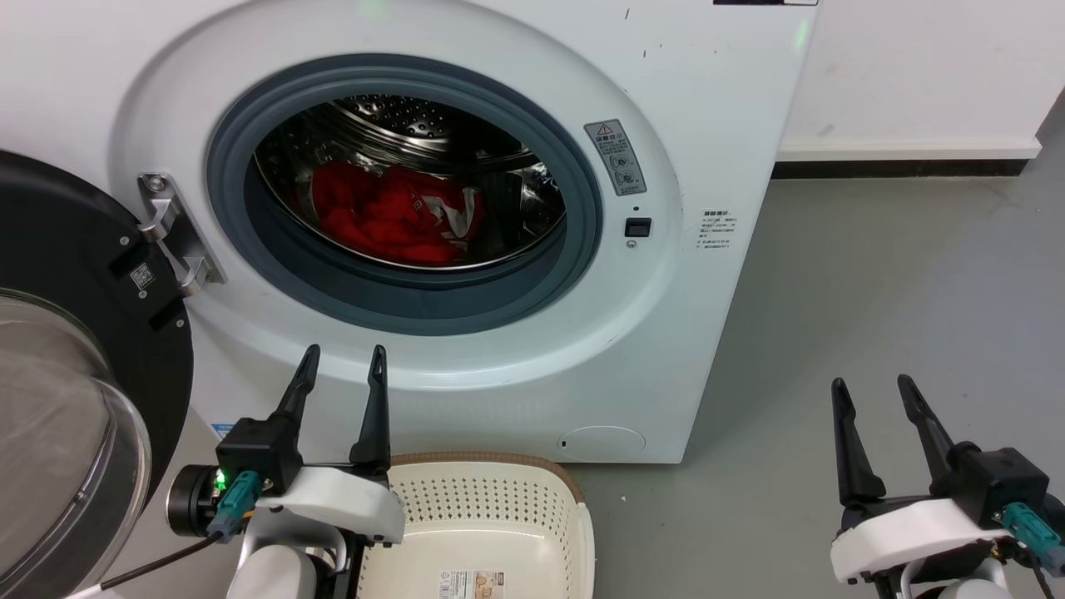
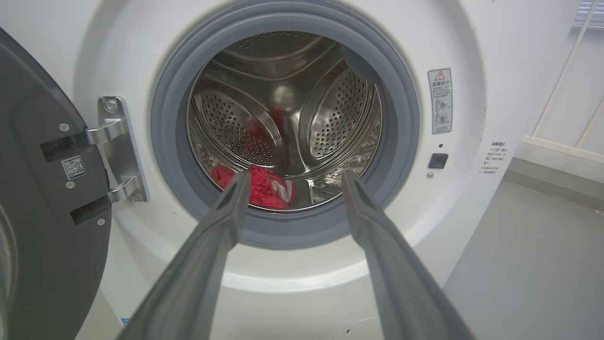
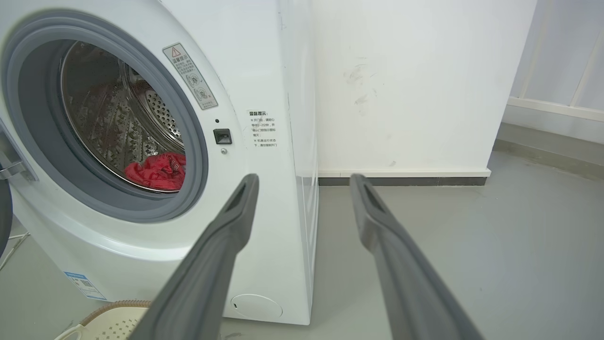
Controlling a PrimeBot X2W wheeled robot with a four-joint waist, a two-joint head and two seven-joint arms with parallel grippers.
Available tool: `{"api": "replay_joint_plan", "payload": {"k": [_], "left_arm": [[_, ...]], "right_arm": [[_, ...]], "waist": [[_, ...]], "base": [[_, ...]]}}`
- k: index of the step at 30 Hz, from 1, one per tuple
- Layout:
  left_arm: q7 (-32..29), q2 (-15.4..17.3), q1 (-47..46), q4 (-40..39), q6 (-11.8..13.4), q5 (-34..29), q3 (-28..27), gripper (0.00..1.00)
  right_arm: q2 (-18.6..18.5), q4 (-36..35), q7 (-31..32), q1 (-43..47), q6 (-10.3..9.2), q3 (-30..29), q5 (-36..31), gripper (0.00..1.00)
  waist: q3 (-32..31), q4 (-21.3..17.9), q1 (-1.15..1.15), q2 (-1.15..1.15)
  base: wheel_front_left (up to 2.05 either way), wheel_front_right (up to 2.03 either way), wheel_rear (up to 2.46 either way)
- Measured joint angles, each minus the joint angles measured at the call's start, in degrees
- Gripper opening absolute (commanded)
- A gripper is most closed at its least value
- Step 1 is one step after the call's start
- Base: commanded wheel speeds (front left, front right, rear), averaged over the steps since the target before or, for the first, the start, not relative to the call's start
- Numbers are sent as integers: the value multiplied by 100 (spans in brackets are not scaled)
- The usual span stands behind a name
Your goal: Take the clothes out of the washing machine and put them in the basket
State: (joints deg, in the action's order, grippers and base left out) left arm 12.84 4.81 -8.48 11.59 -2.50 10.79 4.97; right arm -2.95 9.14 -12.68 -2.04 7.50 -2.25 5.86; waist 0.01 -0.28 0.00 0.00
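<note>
The white washing machine (image 1: 682, 108) stands with its round door (image 1: 75, 349) swung open to the left. Red clothes (image 1: 391, 216) with white trim lie on the bottom of its steel drum, also seen as clothes (image 2: 264, 186) and clothes (image 3: 158, 171). The cream basket (image 1: 499, 507) sits on the floor right below the opening, with a label on its bare base. My left gripper (image 1: 343, 362) is open, outside the drum, pointing at the drum opening. My right gripper (image 1: 869, 389) is open over the floor to the machine's right.
Grey floor (image 1: 899, 291) stretches to the right of the machine, up to a white wall (image 1: 915, 75) with a dark skirting. The open door's glass bowl (image 1: 58, 433) bulges out at the far left, close to my left arm.
</note>
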Motion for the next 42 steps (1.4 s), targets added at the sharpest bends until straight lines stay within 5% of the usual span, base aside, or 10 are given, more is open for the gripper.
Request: {"api": "replay_joint_plan", "payload": {"k": [21, 42], "left_arm": [[209, -62, -38, 338, 24, -706, -19, 100], [222, -107, -101, 572, -20, -739, -164, 100]], "right_arm": [[0, 79, -234, 0, 1, -3, -712, 100], [0, 190, -237, -1, 1, -29, -590, 100]], "waist": [[1, 20, 0, 0], [-5, 39, 0, 0]], "base": [[0, 0, 0], [0, 0, 0]]}}
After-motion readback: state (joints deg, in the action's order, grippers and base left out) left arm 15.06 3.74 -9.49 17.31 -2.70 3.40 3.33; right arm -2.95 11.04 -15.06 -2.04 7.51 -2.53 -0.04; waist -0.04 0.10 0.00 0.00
